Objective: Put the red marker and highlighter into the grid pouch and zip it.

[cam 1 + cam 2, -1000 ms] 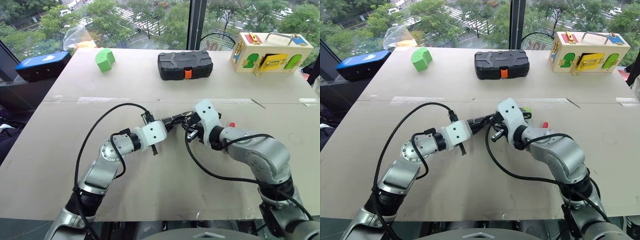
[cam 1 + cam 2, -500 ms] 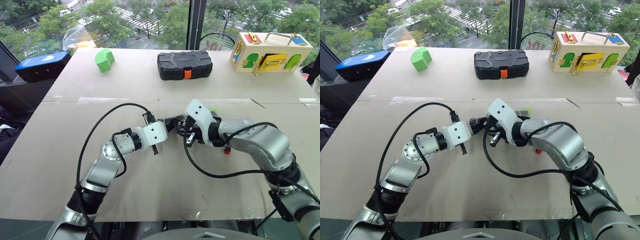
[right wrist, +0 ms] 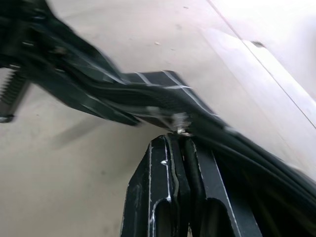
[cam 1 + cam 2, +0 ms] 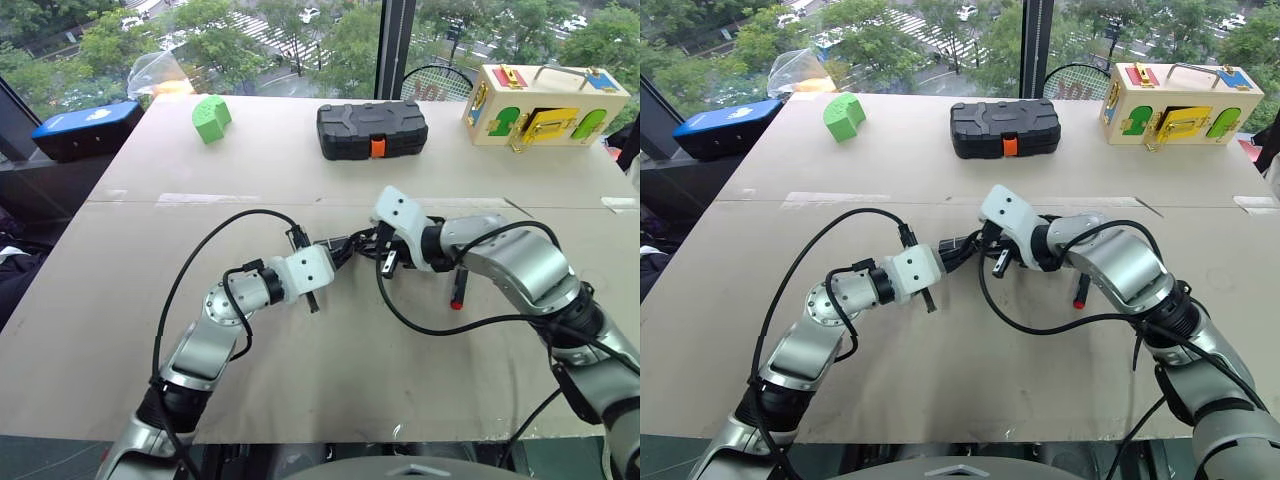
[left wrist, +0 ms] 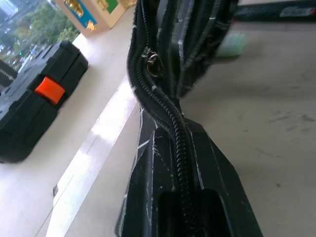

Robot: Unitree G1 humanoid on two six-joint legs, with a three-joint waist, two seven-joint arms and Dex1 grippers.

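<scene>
The grid pouch (image 4: pixel 356 243) hangs just above mid-table, stretched between both grippers. My left gripper (image 5: pixel 177 133) is shut on one end of the grid pouch, with the zipper line running up from between its fingers. My right gripper (image 3: pixel 180 140) is shut at the small metal zipper pull (image 3: pixel 177 122). The red marker (image 4: pixel 456 293) lies on the table beneath my right forearm. A patch of the pale green highlighter (image 5: pixel 232 44) shows on the table just beyond the pouch.
At the back of the table stand a green block (image 4: pixel 211 118), a black hard case with an orange latch (image 4: pixel 372 130) and a wooden latch box (image 4: pixel 545 105). A blue device (image 4: pixel 85 128) sits off the table's left edge.
My right wrist has rolled and its forearm has swung outward to the right, uncovering more of the red marker. The left gripper and the pouch end it holds have stayed put.
</scene>
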